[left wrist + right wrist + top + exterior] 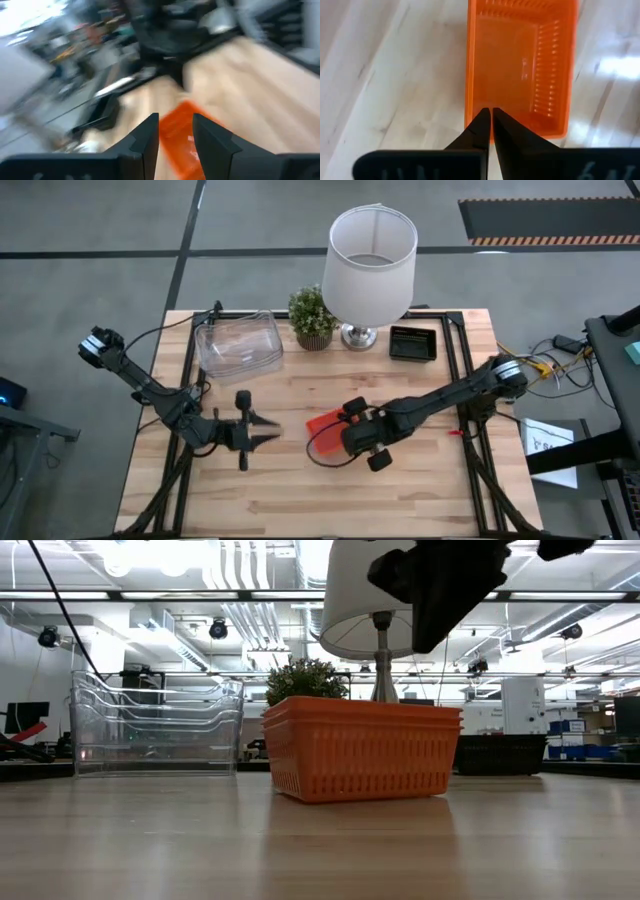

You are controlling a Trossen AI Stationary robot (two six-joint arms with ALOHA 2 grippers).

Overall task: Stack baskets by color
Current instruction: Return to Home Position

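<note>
- Spanning the space under both arms, the wooden table (300,500) carries everything.
- Next, the white-shaded lamp (370,250) stands at the middle of the far edge.
- Nested into one stack, the clear bins (238,345) sit at the far left.
- Nested likewise, the orange baskets (322,423) sit near the table's centre, partly under the right arm.
- Just right of the lamp's base lie the black baskets (412,343); their number cannot be told.
- Between bins and lamp stands the potted plant (312,317).
- Above the orange stack hangs the right gripper (487,112), fingers almost together, gripping nothing.
- Left of that stack hovers the left gripper (175,117), fingers slightly parted, empty.
</note>
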